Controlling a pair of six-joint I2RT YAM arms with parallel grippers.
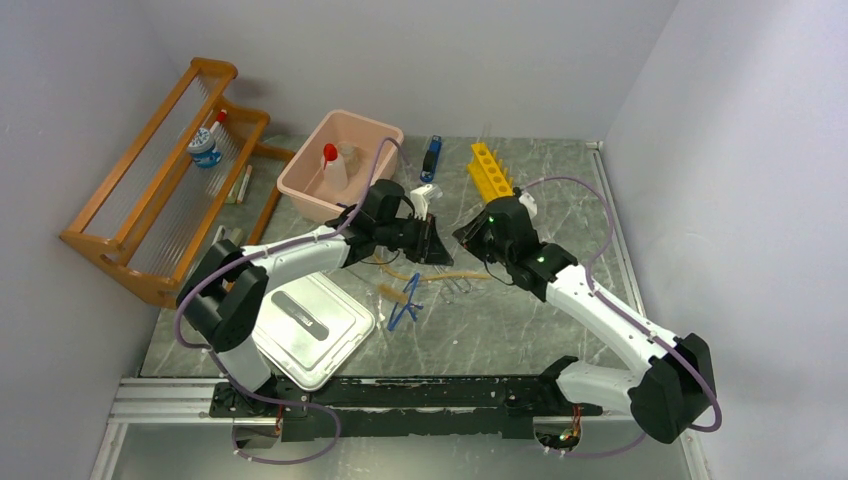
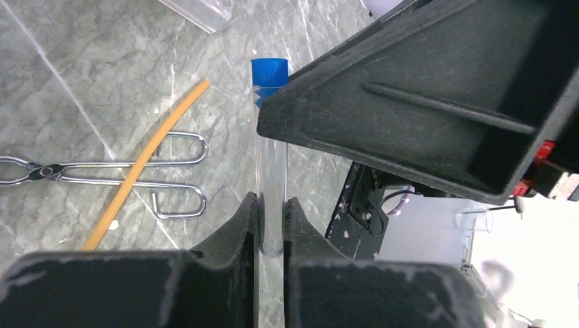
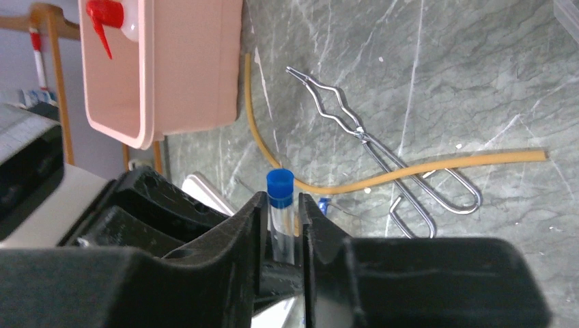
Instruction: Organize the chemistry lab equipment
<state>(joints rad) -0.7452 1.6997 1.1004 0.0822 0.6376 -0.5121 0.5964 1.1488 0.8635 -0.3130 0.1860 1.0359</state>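
Evidently early going: the left claw [image 2: 272,212] is closed narrowly on one blue-capped clear tube [image 2: 270,164] above the table [image 1: 520,320], and the right claw is opening to let go of it. Below them, the tan rubber hose [image 3: 491,158] and metal tongs [image 3: 360,134] lie unsorted. Beyond the left claw, a squeeze bottle [image 1: 335,170] already stands in the pink tub [image 1: 310,205].

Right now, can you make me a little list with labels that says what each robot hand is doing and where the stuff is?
left gripper: shut on the blue-capped tube, at the end away from the cap
right gripper: opening to let go of the same tube, just under the cap
tan hose: on the table, crossing the metal tongs
squeeze bottle: standing in the pink tub
blue tongs: on the table, beside the grey-white lid
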